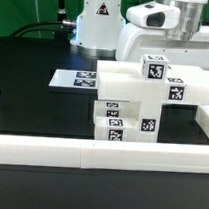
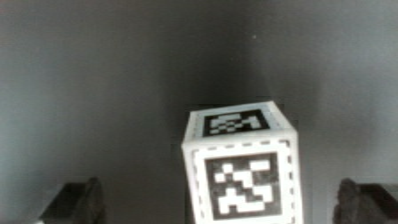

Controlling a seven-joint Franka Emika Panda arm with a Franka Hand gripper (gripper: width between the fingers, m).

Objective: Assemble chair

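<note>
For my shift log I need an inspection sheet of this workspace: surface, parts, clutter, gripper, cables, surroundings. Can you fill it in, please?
Surface: black table, edged by white rails at the front and sides.
Job's things: white chair parts with square tags are stacked together in the middle; one tagged block stands on top, another is seen in the wrist view.
Clutter: nothing seen.
Gripper: the gripper is open, a finger either side of the block, not touching it.
Cables: dark cables lie behind the table.
Surroundings: marker board flat on the table; robot base behind it.
</note>
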